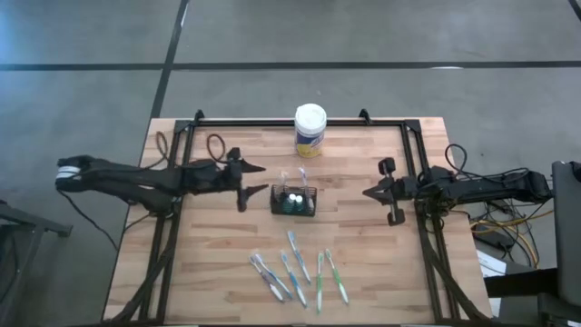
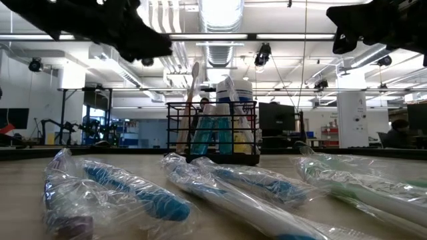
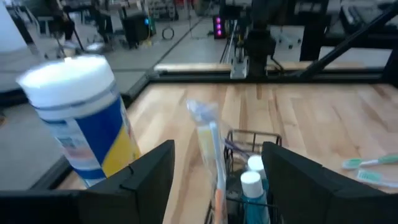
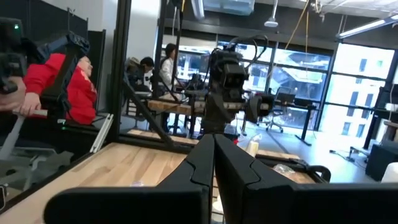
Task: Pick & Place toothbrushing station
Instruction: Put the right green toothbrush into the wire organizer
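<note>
Overhead, the black mesh caddy [image 1: 294, 201] sits mid-tabletop [image 1: 363, 272] with the spare toothbrushes [image 1: 299, 268] loose at its 6 o'clock, the canister [image 1: 310, 130] at its 12, the left claw [image 1: 251, 182] partly open and empty at its 9, and the right claw [image 1: 385, 192] waiting at its 3. Low down, brushes stand tall in the caddy [image 2: 221, 132], so I judge a careless closing could tip one out or shove the light caddy. Left wrist shows spread fingers [image 3: 143, 180] touching nothing above the caddy [image 3: 245, 162]; right wrist shows its fingers [image 4: 193, 168] pressed together, empty.
</note>
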You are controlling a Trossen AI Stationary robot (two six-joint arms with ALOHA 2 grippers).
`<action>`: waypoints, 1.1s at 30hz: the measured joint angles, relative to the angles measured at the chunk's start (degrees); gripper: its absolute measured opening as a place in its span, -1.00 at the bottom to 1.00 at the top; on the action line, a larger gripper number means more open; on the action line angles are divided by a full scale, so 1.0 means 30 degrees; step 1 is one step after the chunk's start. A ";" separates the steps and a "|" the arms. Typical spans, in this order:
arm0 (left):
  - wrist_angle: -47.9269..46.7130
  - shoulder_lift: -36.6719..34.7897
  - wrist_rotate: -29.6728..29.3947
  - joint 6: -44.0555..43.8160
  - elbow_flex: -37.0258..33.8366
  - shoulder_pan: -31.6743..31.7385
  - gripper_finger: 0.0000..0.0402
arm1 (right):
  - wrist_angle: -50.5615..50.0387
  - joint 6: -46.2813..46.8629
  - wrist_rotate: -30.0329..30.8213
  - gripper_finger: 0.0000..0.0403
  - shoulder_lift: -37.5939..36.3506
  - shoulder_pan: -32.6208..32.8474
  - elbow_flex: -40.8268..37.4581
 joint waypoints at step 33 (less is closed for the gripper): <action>-1.4259 -1.5770 0.3194 -0.1805 -0.1588 -0.0856 -0.98 | -0.0434 -0.0402 -0.5477 -0.96 0.0747 0.0012 0.0057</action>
